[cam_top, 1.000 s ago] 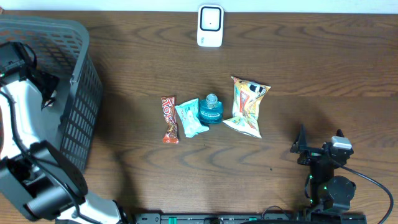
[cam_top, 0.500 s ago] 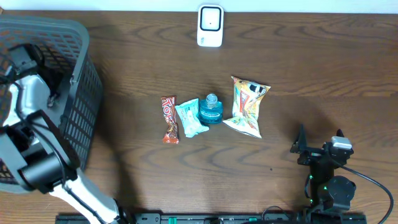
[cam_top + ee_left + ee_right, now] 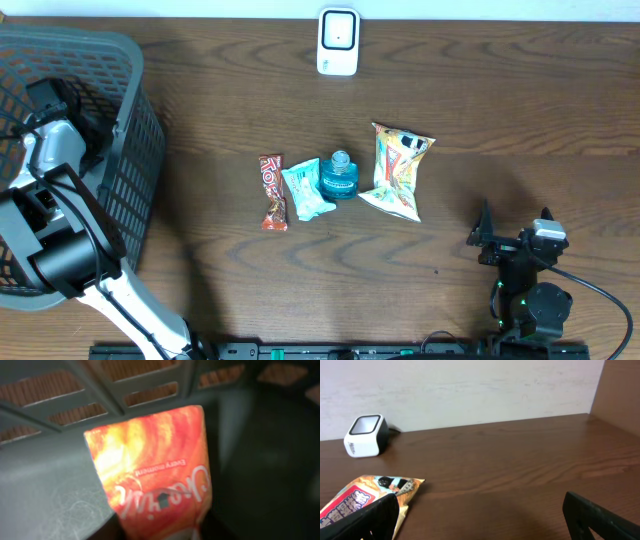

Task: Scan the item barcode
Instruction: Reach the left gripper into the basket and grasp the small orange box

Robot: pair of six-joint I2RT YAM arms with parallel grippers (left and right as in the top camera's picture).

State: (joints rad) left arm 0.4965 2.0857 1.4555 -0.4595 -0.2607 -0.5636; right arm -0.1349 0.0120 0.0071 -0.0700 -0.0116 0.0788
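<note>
My left gripper (image 3: 55, 100) is down in the basket (image 3: 135, 150). The orange packet (image 3: 155, 470) is right in front of my jaws, its long side pointing away from them. I cannot tell if they grip it. My right gripper (image 3: 480, 520) is wide open, far away.

A white scanner (image 3: 338, 41) stands at the counter's (image 3: 520, 100) far edge. Mid-counter, a candy bar (image 3: 272, 192), teal packet (image 3: 306, 190), blue bottle (image 3: 340, 176) and snack bag (image 3: 398, 170) lie in a row. The left arm (image 3: 47, 148) reaches into the grey basket (image 3: 140, 185). The right gripper (image 3: 514, 232) has its jaws wide apart.
</note>
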